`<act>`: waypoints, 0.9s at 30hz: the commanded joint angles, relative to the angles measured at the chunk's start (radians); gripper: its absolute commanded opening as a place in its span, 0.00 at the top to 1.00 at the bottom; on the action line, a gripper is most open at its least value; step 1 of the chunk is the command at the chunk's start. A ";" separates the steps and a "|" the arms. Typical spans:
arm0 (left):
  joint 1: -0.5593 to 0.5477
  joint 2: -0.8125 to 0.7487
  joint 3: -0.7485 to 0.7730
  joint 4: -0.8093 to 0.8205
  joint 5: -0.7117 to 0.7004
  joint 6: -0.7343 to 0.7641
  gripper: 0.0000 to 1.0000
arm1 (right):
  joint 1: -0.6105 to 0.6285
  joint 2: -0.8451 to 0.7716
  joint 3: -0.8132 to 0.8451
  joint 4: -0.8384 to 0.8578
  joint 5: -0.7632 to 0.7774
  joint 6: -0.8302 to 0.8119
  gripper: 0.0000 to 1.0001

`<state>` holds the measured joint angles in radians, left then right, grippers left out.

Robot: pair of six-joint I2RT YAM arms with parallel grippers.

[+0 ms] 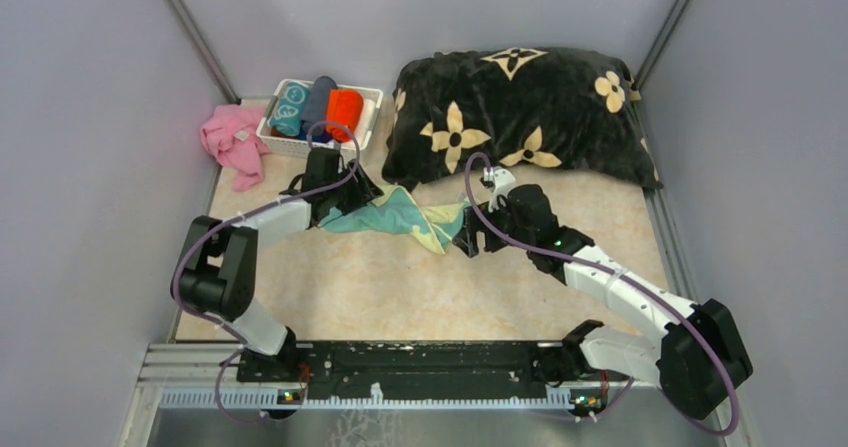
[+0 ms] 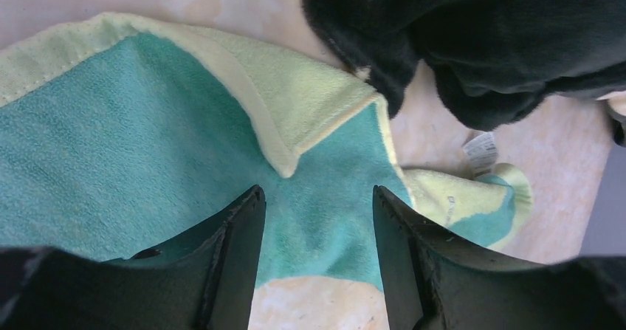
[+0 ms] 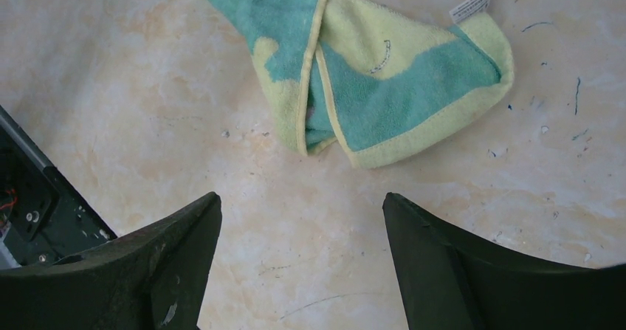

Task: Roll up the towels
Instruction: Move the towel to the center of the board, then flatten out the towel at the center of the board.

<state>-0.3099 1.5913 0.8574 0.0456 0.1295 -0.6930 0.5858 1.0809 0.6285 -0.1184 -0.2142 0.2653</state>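
Observation:
The pale yellow towel with teal patches [image 1: 400,217] lies crumpled on the table between my two grippers. In the left wrist view it [image 2: 148,123] spreads under my left gripper [image 2: 317,197], whose jaws stand open just above its teal part. My left gripper [image 1: 345,199] is at the towel's left end. My right gripper [image 1: 468,235] is at its right end; in the right wrist view its jaws [image 3: 303,201] stand open over bare table, a little short of the towel's folded corner [image 3: 391,86]. A rolled orange-red towel [image 1: 344,111] and a rolled teal towel [image 1: 291,107] sit in the basket.
A white basket [image 1: 372,95] stands at the back left, also holding a dark blue-grey roll [image 1: 318,100]. A pink cloth [image 1: 232,142] lies left of it. The big black cushion with cream flowers [image 1: 520,112] fills the back right, close behind the towel [image 2: 480,42].

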 commanded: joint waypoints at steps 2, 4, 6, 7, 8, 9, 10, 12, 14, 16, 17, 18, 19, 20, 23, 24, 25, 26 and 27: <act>0.033 0.084 0.035 0.046 0.011 0.025 0.39 | -0.007 0.001 0.008 0.077 -0.028 0.005 0.20; 0.038 0.106 0.040 0.066 0.031 0.029 0.39 | -0.007 0.003 0.005 0.078 -0.028 0.003 0.20; 0.039 0.134 0.048 0.082 0.061 0.036 0.40 | -0.007 0.008 0.001 0.079 -0.029 0.002 0.20; 0.038 0.150 0.052 0.088 0.078 0.036 0.40 | -0.007 0.010 0.000 0.081 -0.033 0.001 0.20; 0.038 0.163 0.057 0.094 0.095 0.038 0.41 | -0.007 0.014 -0.002 0.084 -0.037 0.001 0.20; 0.038 0.173 0.059 0.100 0.109 0.036 0.41 | -0.007 0.018 -0.002 0.087 -0.040 0.000 0.20; 0.038 0.183 0.057 0.112 0.128 0.033 0.42 | -0.007 0.021 -0.004 0.090 -0.043 0.000 0.20; 0.038 0.188 0.053 0.136 0.166 0.024 0.43 | -0.007 0.026 -0.005 0.095 -0.048 0.000 0.20; 0.039 0.183 0.052 0.155 0.196 0.020 0.45 | -0.007 0.031 -0.007 0.101 -0.051 0.000 0.20; 0.038 0.173 0.055 0.172 0.211 0.020 0.45 | -0.007 0.035 -0.006 0.103 -0.054 0.000 0.20; 0.038 0.168 0.059 0.176 0.217 0.022 0.46 | -0.007 0.039 -0.006 0.104 -0.055 -0.001 0.20; 0.038 0.168 0.065 0.177 0.219 0.024 0.46 | -0.007 0.042 -0.005 0.105 -0.057 -0.003 0.20; 0.038 0.171 0.072 0.177 0.223 0.027 0.47 | -0.007 0.045 -0.004 0.106 -0.058 -0.004 0.20; 0.038 0.174 0.079 0.175 0.225 0.030 0.48 | -0.007 0.049 -0.003 0.105 -0.060 -0.004 0.20; 0.038 0.178 0.100 0.172 0.236 0.041 0.49 | -0.007 0.055 0.002 0.099 -0.064 -0.010 0.20; 0.038 0.181 0.104 0.169 0.231 0.043 0.48 | -0.007 0.055 0.002 0.099 -0.065 -0.011 0.20; 0.038 0.190 0.111 0.165 0.225 0.048 0.48 | -0.007 0.055 0.001 0.099 -0.065 -0.011 0.20; 0.038 0.204 0.124 0.153 0.224 0.052 0.48 | -0.007 0.055 0.000 0.100 -0.063 -0.012 0.20; 0.038 0.221 0.142 0.137 0.223 0.057 0.48 | -0.007 0.056 -0.001 0.101 -0.061 -0.014 0.20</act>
<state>-0.2737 1.7725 0.9375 0.1802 0.3340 -0.6693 0.5858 1.1389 0.6277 -0.0711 -0.2638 0.2638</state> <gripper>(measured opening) 0.517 0.803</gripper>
